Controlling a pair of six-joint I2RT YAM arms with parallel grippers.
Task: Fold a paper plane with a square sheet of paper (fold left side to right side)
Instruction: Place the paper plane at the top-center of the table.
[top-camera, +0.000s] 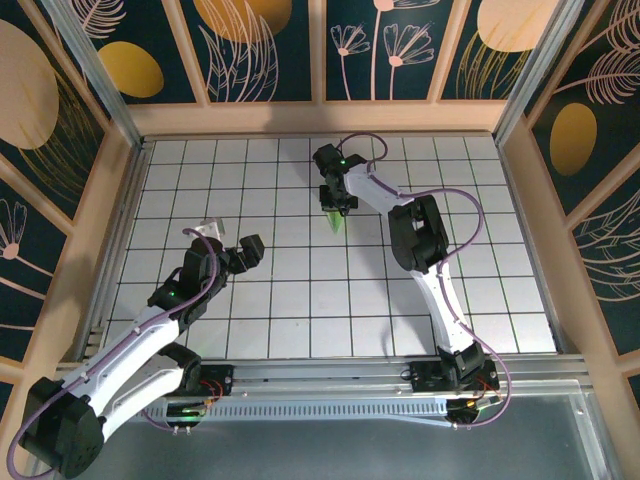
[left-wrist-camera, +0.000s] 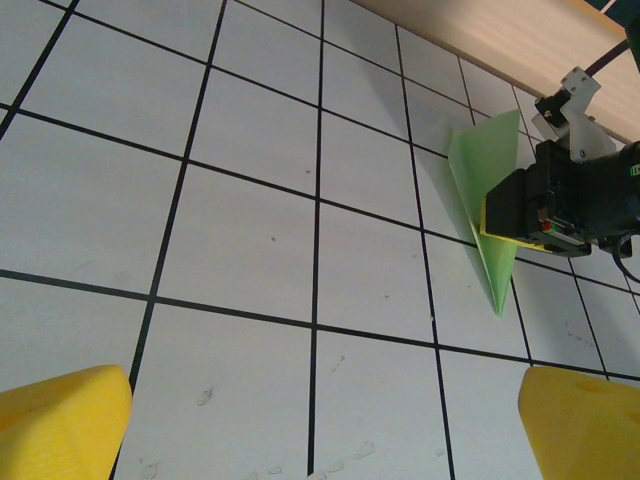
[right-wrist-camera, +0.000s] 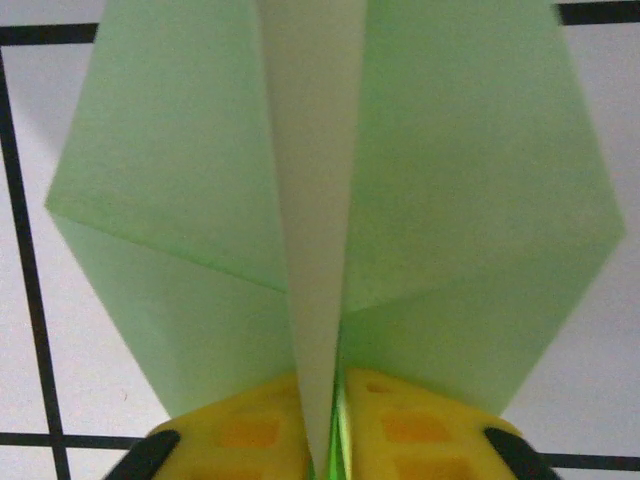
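We judge the paper plane (right-wrist-camera: 440, 200) light and crushable, best held by its keel, where our right gripper (right-wrist-camera: 332, 425) pinches it; left gripper (left-wrist-camera: 320, 425) gapes empty.

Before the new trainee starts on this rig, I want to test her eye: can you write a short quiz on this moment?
1. Fill in: the left gripper has its jaws ____.
2. Where do the fingers of the right gripper pinch the paper plane? A the central fold; B a wing's outer corner; C nowhere.
3. True or false: the paper plane lies loose, touched by no gripper.
Key: 1 open; 2 A; 3 false.
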